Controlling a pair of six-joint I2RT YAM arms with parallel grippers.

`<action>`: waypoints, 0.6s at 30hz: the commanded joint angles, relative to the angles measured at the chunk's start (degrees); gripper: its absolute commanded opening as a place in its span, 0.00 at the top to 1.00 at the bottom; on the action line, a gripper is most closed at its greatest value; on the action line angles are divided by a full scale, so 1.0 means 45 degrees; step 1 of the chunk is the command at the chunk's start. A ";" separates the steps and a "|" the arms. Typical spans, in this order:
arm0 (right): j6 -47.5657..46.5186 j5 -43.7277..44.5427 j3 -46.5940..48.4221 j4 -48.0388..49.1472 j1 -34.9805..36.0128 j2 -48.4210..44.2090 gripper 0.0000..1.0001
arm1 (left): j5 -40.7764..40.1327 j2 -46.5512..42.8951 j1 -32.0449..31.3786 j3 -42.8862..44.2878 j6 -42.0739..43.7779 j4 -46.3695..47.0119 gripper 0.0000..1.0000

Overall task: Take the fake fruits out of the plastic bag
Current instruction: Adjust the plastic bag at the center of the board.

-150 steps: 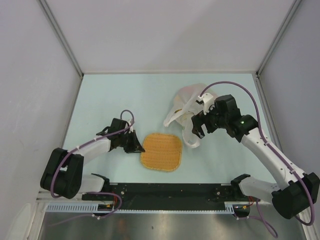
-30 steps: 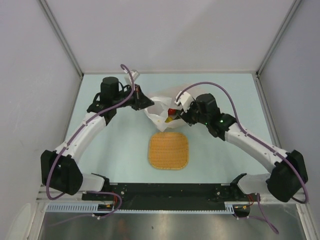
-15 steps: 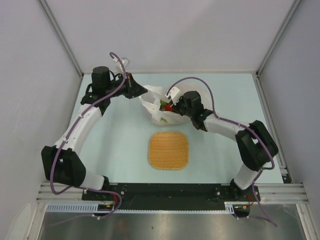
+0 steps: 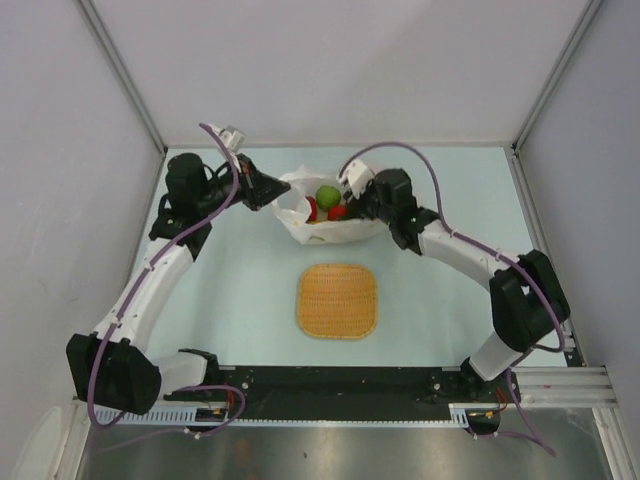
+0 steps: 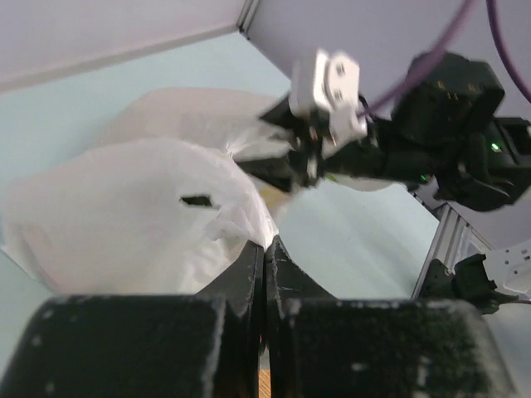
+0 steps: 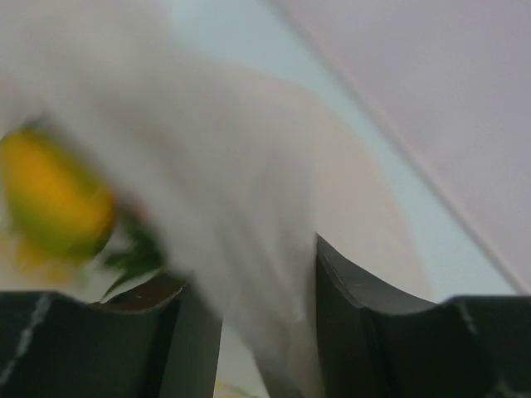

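Pale green surface (image 4: 220, 280) carries the plastic bag (image 4: 335, 233) beyond the woven mat (image 4: 337, 300) — mouth spread wide. Left pincer (image 4: 275, 192) is clamped on its left rim, right pincer (image 4: 353, 196) is opening at the right rim; inside lie a green piece (image 4: 328, 196), a red piece (image 4: 339, 211) and a blurred yellow mango (image 6: 54, 199).

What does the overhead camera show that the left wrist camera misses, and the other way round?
Only the overhead view shows the flat woven orange mat and, inside the thin translucent white plastic bag, a round green toy fruit beside a glossy red piece. Only the left wrist view shows, close up, the left pincer shut on the bag's film. Both show the bag and the right pincer at its opposite edge.
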 commanded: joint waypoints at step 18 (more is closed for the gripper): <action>0.0584 0.0429 -0.4412 0.1774 0.0059 -0.2029 0.49 | 0.0374 -0.0246 -0.0045 -0.1611 0.1633 -0.2036 1.00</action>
